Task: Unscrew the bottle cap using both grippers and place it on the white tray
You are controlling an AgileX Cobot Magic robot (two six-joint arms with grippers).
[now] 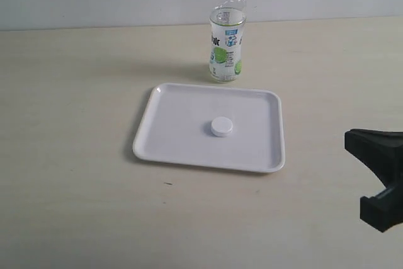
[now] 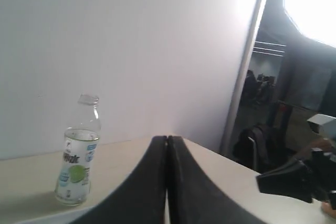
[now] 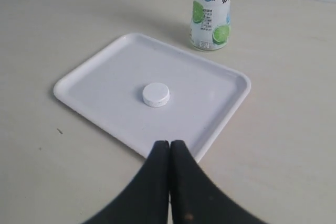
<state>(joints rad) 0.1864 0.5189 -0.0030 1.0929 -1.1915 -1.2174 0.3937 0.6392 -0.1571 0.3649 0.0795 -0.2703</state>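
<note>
Now the bottle cap [image 1: 221,126] lies flat near the middle of the white tray [image 1: 170,149]. The bottle [image 1: 226,48] stands open on the table [image 1: 75,92], just past one long edge of the tray. The left gripper [image 2: 167,140] and right gripper [image 3: 169,144] are pressed together and hold nothing. The cap looks light and hard, best pinched by its round side.

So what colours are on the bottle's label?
The bottle has a white label with blue print and green limes, clearest in the right wrist view.
</note>
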